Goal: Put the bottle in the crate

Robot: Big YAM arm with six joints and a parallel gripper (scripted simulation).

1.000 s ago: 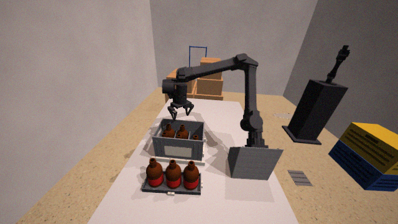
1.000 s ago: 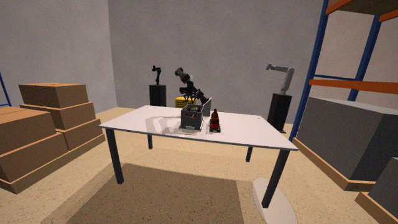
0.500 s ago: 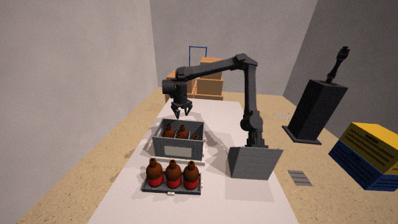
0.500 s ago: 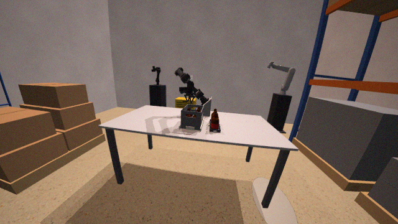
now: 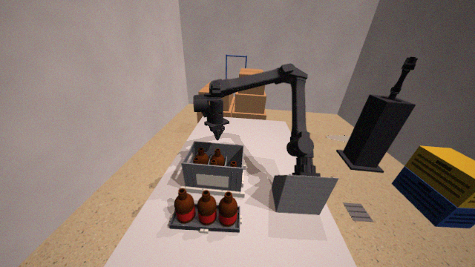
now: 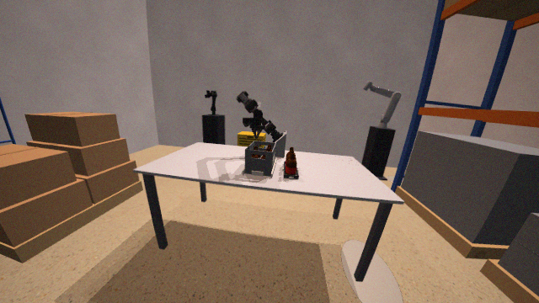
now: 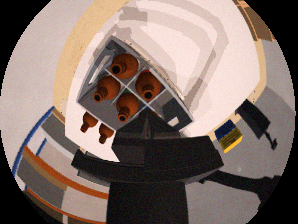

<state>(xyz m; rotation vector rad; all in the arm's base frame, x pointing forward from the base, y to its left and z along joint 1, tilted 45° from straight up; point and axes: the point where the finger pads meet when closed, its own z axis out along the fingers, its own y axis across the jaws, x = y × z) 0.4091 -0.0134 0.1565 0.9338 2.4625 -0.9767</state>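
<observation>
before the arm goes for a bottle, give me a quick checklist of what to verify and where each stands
1. Gripper holds nothing: ok, shut on nothing, above the crate's far side.
2. Gripper open for a grasp: not ok.
3. Three bottles upright in the tray: ok.
4. Crate upright: ok.
5. Empty slot located: cannot tell for certain; the wrist view shows one cell without a bottle.
6. Gripper over the tray: not ok.

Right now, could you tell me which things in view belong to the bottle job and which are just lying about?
Job: crate, tray, its three bottles, gripper, shut and empty above the crate.
Lying about: cardboard boxes, yellow-blue box, black pedestal.
</observation>
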